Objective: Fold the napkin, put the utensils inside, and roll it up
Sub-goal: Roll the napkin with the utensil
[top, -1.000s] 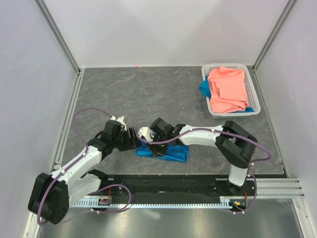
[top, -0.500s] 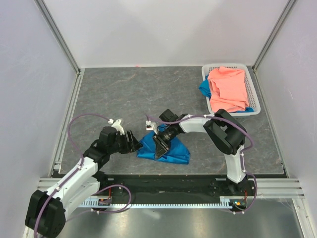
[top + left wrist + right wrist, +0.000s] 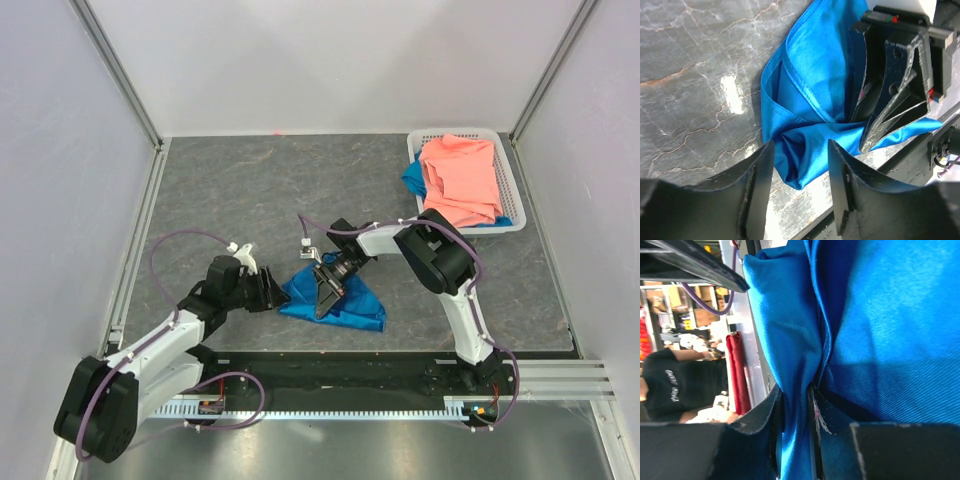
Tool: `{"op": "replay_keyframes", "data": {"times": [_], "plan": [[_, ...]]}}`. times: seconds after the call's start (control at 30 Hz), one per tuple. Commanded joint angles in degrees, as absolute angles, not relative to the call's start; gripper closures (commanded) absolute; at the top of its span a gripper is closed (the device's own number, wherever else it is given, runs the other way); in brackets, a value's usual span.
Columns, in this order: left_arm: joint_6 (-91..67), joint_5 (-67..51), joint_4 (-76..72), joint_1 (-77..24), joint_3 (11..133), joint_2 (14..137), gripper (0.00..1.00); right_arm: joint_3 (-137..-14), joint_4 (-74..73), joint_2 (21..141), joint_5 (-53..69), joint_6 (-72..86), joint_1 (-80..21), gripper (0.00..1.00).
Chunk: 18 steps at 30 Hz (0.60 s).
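Since a second ago the right arm's elbow has swung in toward the middle, and the napkin (image 3: pixel 355 303) has gone from a flat band to a rumpled wedge. The one napkin lies on the table (image 3: pixel 250 190) near the front edge, its long axis running left to right and its right end slanting toward the bases. The right gripper (image 3: pixel 796 390) pinches a fold of it. The left gripper (image 3: pixel 800 145) has its jaws spread astride the napkin's left corner. One basket (image 3: pixel 513 190) holds one salmon-pink cloth (image 3: pixel 460 180).
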<state>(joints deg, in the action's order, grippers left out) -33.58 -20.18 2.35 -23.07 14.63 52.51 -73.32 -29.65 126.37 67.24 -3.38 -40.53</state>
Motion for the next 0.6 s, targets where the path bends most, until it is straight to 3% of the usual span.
{"op": "replay_keyframes", "data": {"times": [0.0,0.23,0.33,0.43,0.57], "plan": [[-32.43,-23.2,-3.51,-23.2,14.24,55.1,0.52,-74.44,-32.08,130.51,60.73,-6.68,-40.34,0.89],[-32.61,-24.61,-8.44,-23.29,13.1,59.23,0.67,-75.32,-32.96,131.31,60.12,-7.12,-40.34,0.89],[-32.7,-25.05,-8.18,-23.2,14.06,61.43,0.83,-75.41,-33.13,130.87,59.07,-6.77,-40.25,0.87],[-32.61,-25.31,-6.86,-23.29,15.46,63.8,0.96,-75.59,-33.05,129.47,56.79,-5.89,-40.25,0.8],[-32.61,-25.4,-3.88,-23.2,17.66,67.49,0.98,-75.59,-32.96,125.87,52.3,-4.92,-40.34,0.61]]}}
